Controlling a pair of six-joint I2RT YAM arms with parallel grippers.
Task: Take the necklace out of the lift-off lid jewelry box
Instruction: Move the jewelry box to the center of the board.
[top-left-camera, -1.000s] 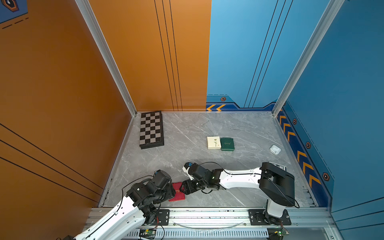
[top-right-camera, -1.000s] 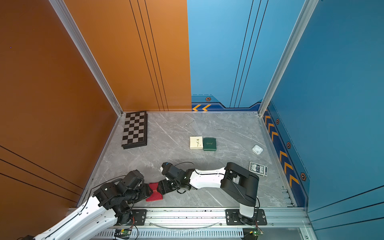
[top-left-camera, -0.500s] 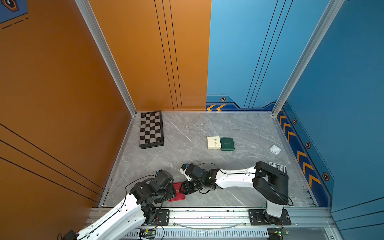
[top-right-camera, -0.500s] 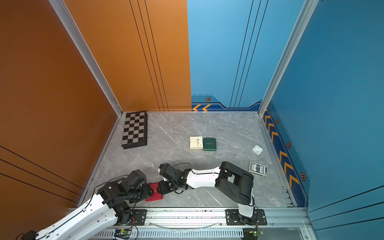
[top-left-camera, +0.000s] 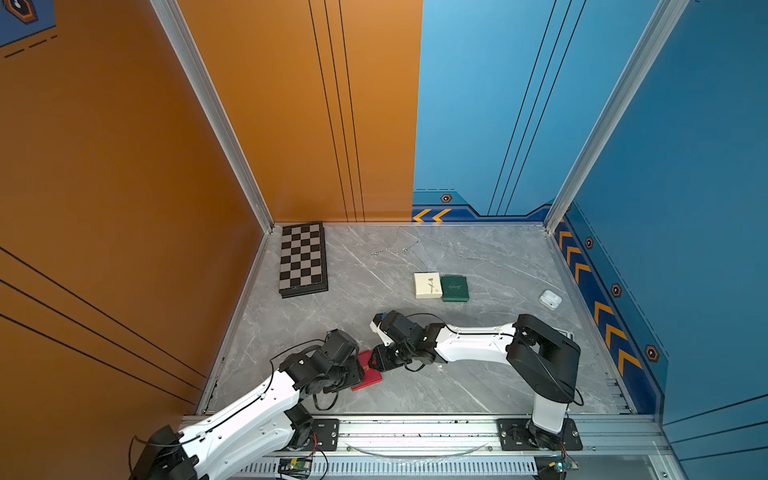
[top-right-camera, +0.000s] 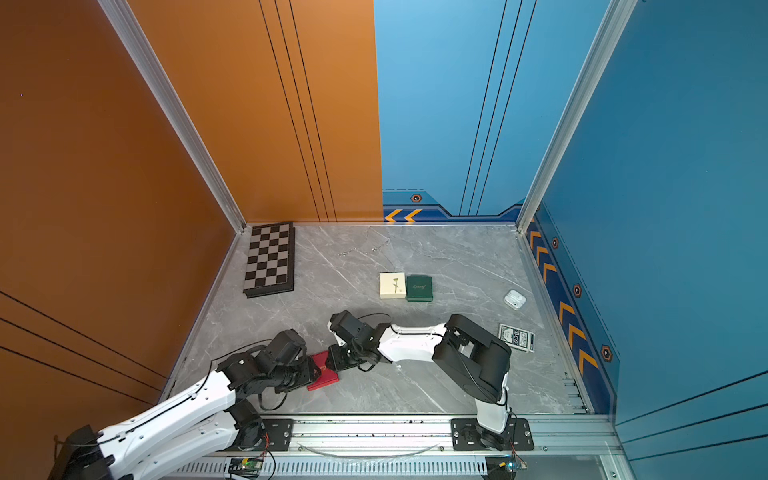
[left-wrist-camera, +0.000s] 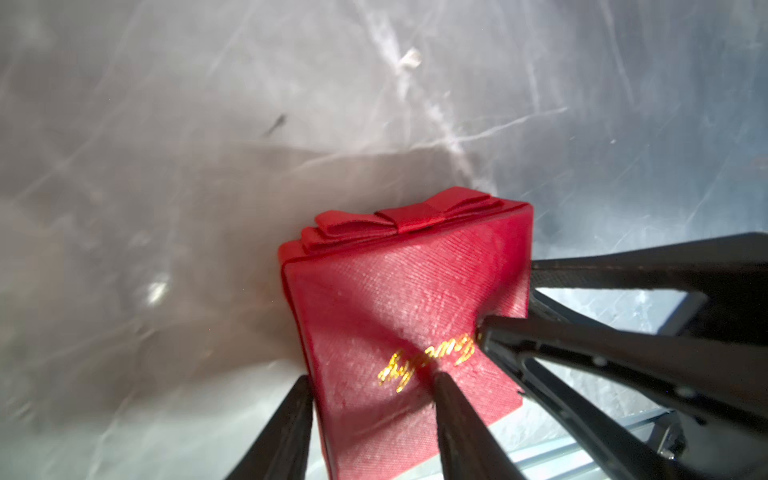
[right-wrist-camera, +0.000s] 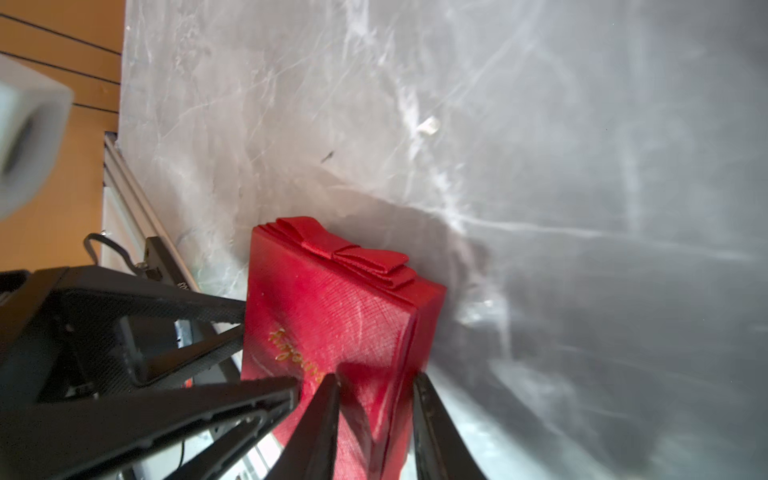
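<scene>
— Where is it?
— On the table (top-left-camera: 498, 257), near the front rail (top-left-camera: 415, 424), left of centre. The red box (top-left-camera: 369, 374) lies there with its lid (left-wrist-camera: 395, 291) on and facing up.
— Its long axis?
— In the wrist views it seems to run from the bow end to the end at the fingers, which the frame cuts off. In both top views the left gripper (top-left-camera: 353, 376) covers part of the box, so I can't tell there.
— The grippers?
— The left pinches one side of the box, the right gripper (right-wrist-camera: 374, 376) the opposite side. Each has one finger (left-wrist-camera: 457, 415) on the lid and one against the wall.
— Smaller things?
— The bow (left-wrist-camera: 415, 218) sits at the lid's far edge. The gold script (left-wrist-camera: 395, 370) is partly under fingers and unreadable.
</scene>
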